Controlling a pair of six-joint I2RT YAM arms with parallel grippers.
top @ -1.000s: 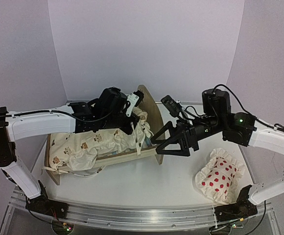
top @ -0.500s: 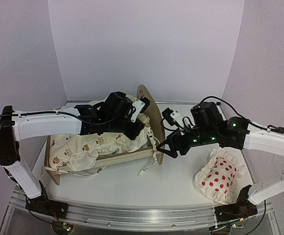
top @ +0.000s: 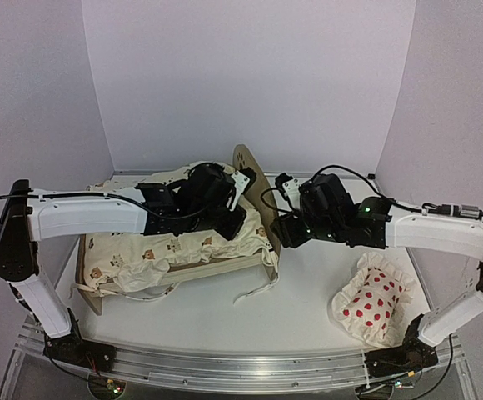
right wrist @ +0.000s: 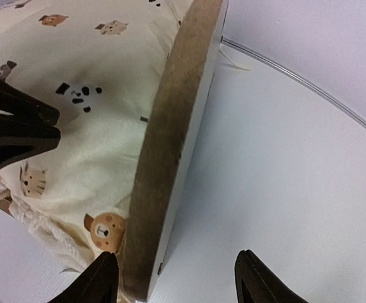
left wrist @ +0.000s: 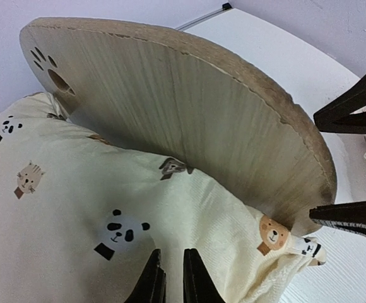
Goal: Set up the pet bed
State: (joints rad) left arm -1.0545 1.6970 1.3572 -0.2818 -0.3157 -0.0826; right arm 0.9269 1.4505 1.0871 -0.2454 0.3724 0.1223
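Observation:
The pet bed [top: 216, 267] stands left of centre, and its rounded end board [top: 256, 179] rises at its right end. A cream animal-print cushion [top: 166, 250] lies spread inside the frame. My left gripper [top: 235, 218] rests on the cushion's right end, close to the board. In the left wrist view its jaws [left wrist: 172, 278] stand a narrow gap apart over smooth cushion fabric [left wrist: 63, 208], below the end board [left wrist: 189, 113]. My right gripper [right wrist: 180, 278] is open wide, astride the lower edge of the end board [right wrist: 177, 126], one finger on the side of the cushion [right wrist: 88, 126].
A red-dotted white pillow [top: 376, 302] lies at the front right of the table. A cushion tie string [top: 254, 287] trails onto the table in front of the bed. White walls enclose the back and sides.
My right gripper has come down at the end board and narrowed somewhat. My left gripper has lowered the cushion's end into the bed and its jaws have parted a little.

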